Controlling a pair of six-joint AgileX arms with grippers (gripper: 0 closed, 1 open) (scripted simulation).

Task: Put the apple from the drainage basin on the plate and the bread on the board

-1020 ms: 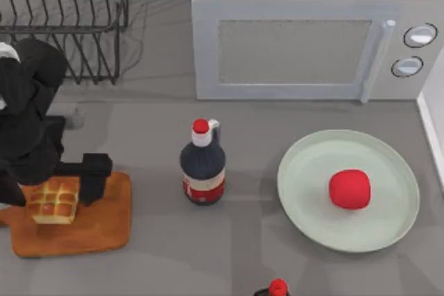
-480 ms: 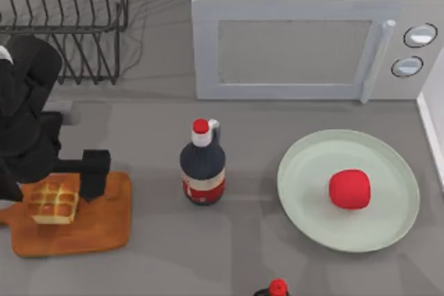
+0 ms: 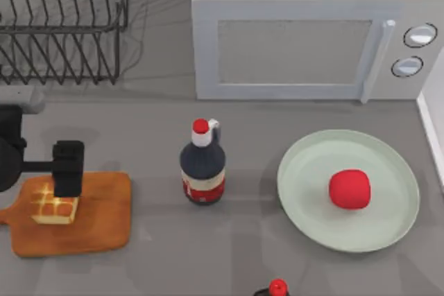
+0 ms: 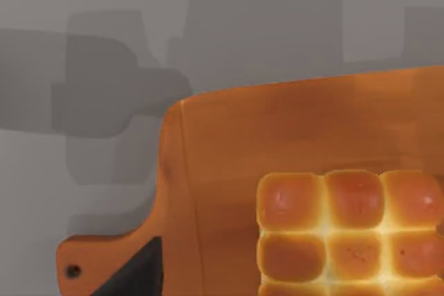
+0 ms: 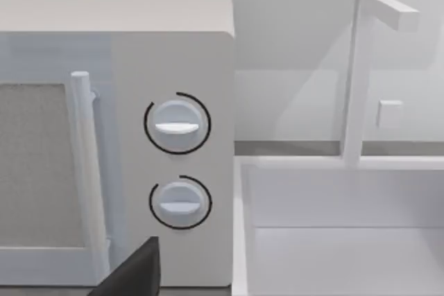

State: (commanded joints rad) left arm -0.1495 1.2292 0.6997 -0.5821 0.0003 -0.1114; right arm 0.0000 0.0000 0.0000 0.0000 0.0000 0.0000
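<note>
1. Our left end effector [image 3: 67, 169] hangs released over the bread [image 3: 54, 207], which sits on the board [image 3: 97, 223].
2. We move left, above the loaf.
3. The apple [image 3: 349, 188] sits on the plate [image 3: 305, 202].

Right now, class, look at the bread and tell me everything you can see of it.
The bread is a small square loaf, golden-brown and glossy on top, scored into a grid of little buns with pale seams and pale sides. It lies flat on the orange-brown wooden board, towards the handle end, at the table's left. The left gripper hangs over its far edge.
</note>
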